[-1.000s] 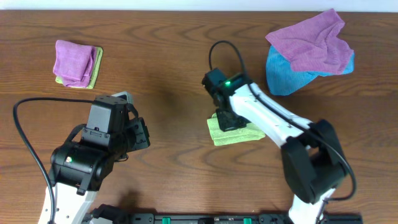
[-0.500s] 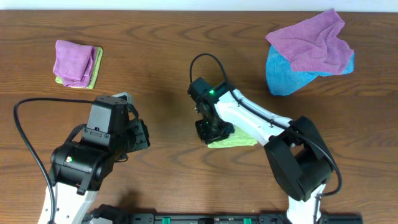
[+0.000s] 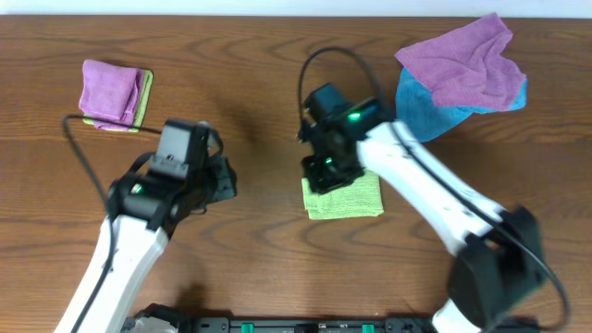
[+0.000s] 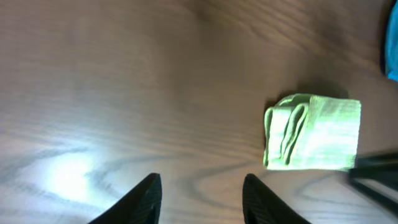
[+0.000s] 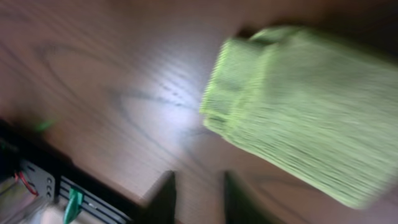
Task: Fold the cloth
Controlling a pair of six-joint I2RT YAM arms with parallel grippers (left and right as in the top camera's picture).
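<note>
The light yellow-green cloth (image 3: pixel 344 197) lies folded into a small thick rectangle on the wooden table, right of centre. It also shows in the left wrist view (image 4: pixel 314 132) and, blurred, in the right wrist view (image 5: pixel 298 106). My right gripper (image 3: pixel 326 174) hovers over the cloth's far left corner. Its fingers (image 5: pixel 200 198) are slightly apart with only bare table between them. My left gripper (image 3: pixel 222 180) is left of the cloth and apart from it. Its fingers (image 4: pixel 202 199) are open and empty.
A folded purple cloth (image 3: pixel 111 91) lies on a yellow-green one at the far left. A crumpled purple cloth (image 3: pixel 462 60) lies over a bright blue cloth (image 3: pixel 418 113) at the back right. The table's front edge and a black rail (image 5: pixel 37 180) show in the right wrist view.
My right gripper has come off the cloth's left edge and moved up and a little left; the cloth now lies free. My left arm has swung right, towards the cloth.
</note>
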